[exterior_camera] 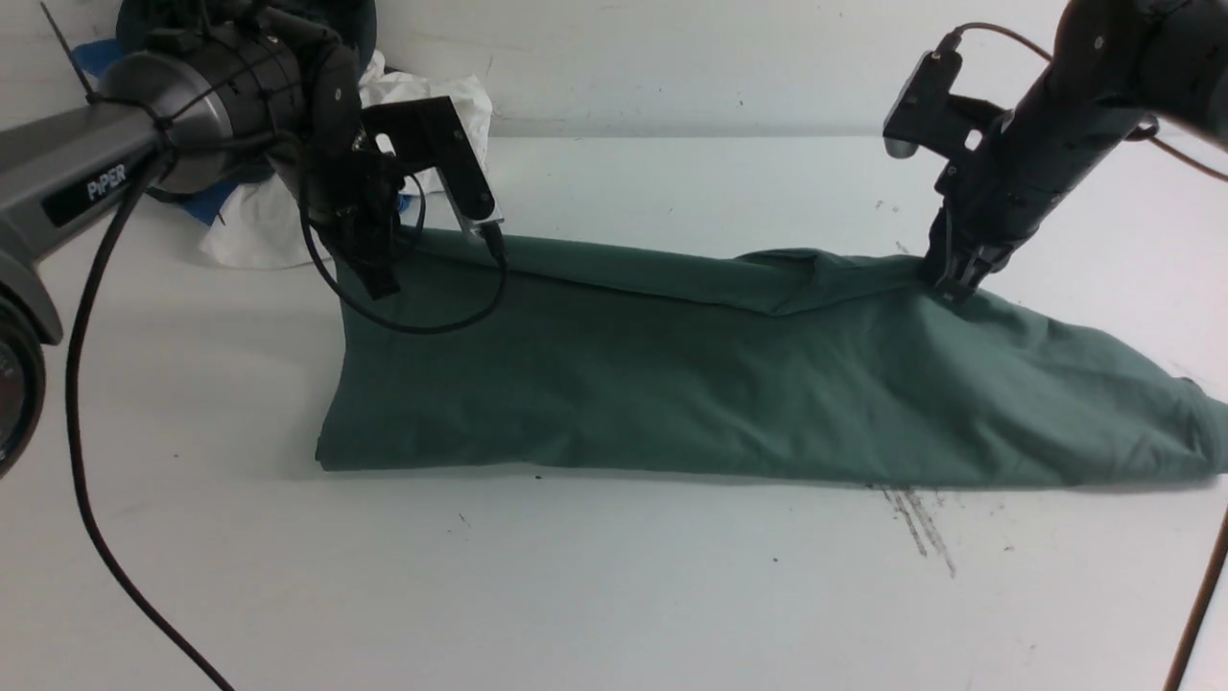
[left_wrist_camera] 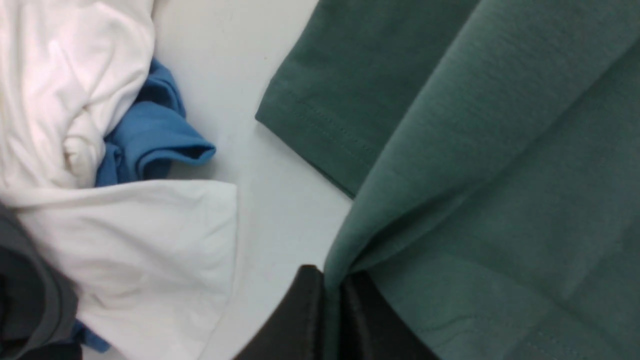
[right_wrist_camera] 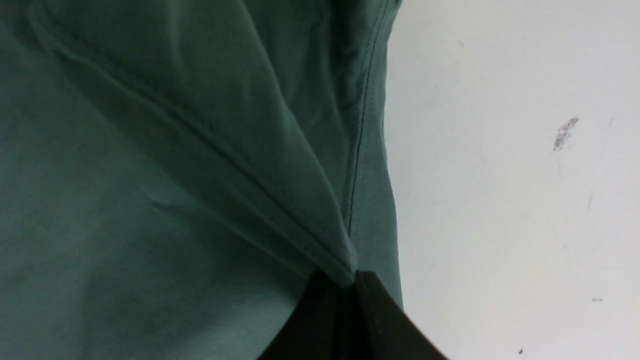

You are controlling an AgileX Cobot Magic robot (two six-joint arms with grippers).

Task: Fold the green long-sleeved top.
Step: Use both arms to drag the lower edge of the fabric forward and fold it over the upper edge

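The green long-sleeved top (exterior_camera: 729,384) stretches across the white table as a long band, its far edge lifted off the surface. At the band's far left corner my left gripper (exterior_camera: 376,276) is shut on the cloth. The left wrist view shows a fold of the green top (left_wrist_camera: 475,165) pinched between the black fingers (left_wrist_camera: 300,320) of the left gripper (left_wrist_camera: 332,287). My right gripper (exterior_camera: 955,286) is shut on the raised far edge toward the right. From the right wrist, a seamed fold of the top (right_wrist_camera: 165,175) runs into the right gripper (right_wrist_camera: 350,282).
A heap of white clothes (exterior_camera: 273,216) with a blue garment lies at the table's far left, just behind the left arm; the white garment (left_wrist_camera: 65,100), blue garment (left_wrist_camera: 150,135) and a dark garment (left_wrist_camera: 30,290) show close by. The back wall (exterior_camera: 672,58) rises behind. A black cable (exterior_camera: 86,422) trails over the front left.
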